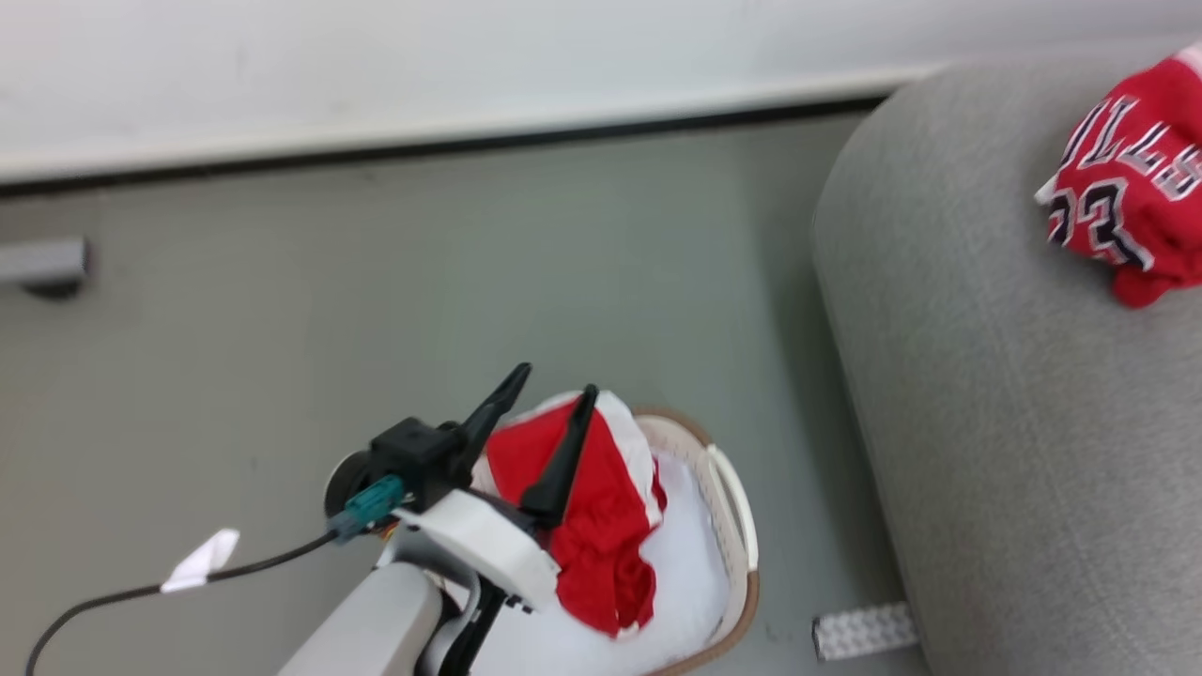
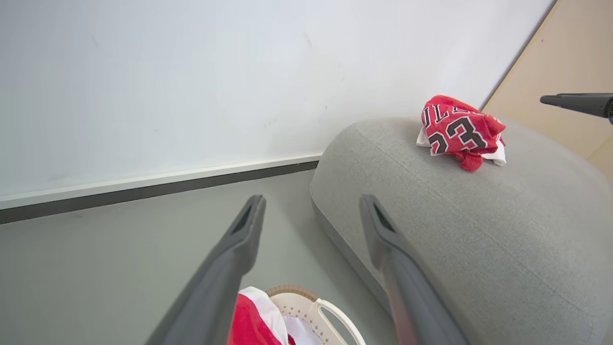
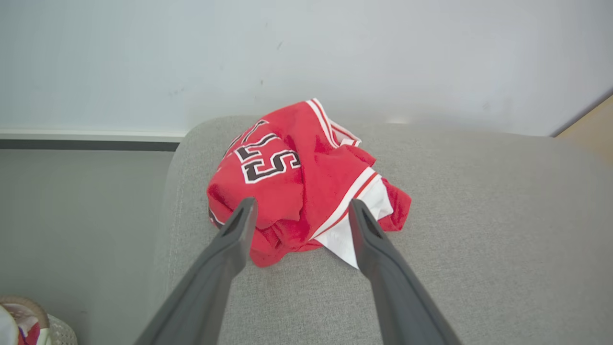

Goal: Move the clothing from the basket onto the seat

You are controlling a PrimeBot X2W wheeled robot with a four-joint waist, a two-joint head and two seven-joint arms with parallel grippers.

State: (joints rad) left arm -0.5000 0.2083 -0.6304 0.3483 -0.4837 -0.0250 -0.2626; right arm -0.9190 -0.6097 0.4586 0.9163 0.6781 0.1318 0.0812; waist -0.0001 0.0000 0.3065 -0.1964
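The red jersey (image 1: 1132, 192) with black "23" lies crumpled on the grey seat (image 1: 1014, 404), also seen as the jersey (image 3: 297, 182) and the jersey (image 2: 459, 132). The red shorts (image 1: 596, 512) with white trim hang over the cream basket (image 1: 732, 526) on the floor beside the seat. My left gripper (image 1: 554, 380) stands open above the shorts, nothing between its fingers. My right gripper (image 3: 301, 206) is open over the seat, just in front of the jersey and apart from it.
White fabric (image 1: 685, 582) lines the basket. A white wall and dark baseboard (image 1: 423, 150) run along the back. A small perforated white block (image 1: 864, 631) lies on the grey floor by the seat. A white tag hangs on my left arm's black cable.
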